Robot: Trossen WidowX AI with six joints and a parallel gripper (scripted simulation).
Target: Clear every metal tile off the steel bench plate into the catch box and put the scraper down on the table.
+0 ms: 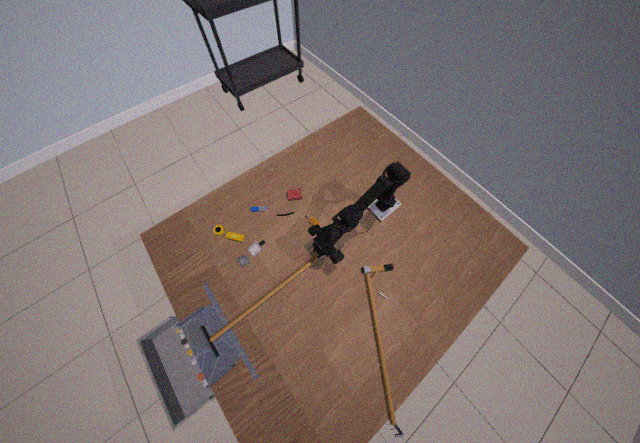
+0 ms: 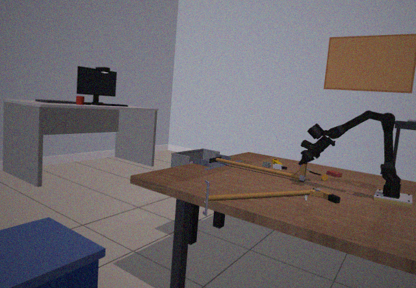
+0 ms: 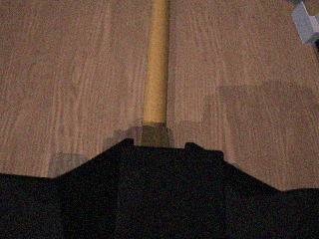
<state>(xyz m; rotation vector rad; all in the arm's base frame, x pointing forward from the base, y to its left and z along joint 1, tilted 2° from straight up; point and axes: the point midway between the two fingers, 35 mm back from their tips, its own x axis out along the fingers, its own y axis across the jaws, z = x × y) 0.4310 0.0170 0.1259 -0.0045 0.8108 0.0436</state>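
Note:
My gripper (image 1: 319,255) (image 2: 303,164) (image 3: 159,148) is shut on the upright grip of the long scraper (image 1: 263,301) (image 2: 255,168) (image 3: 157,65). The wooden handle runs away low over the table. Its dark blade (image 1: 209,341) (image 2: 212,160) is over the middle of the steel bench plate (image 1: 199,315); whether it touches is unclear. A row of several small tiles (image 1: 189,352), white, orange, yellow and dark, lies beyond the blade, along the border of plate and catch box (image 1: 161,382) (image 2: 181,159). I cannot tell which side of that edge they are on.
A second long-handled tool (image 1: 378,345) (image 2: 259,195) with a pronged end lies nearer the exterior camera, beside a screw (image 1: 383,295). A red block (image 1: 294,194), a yellow screwdriver (image 1: 313,220), a blue-handled tool (image 1: 255,209) and a yellow cylinder (image 1: 235,236) lie on the other side.

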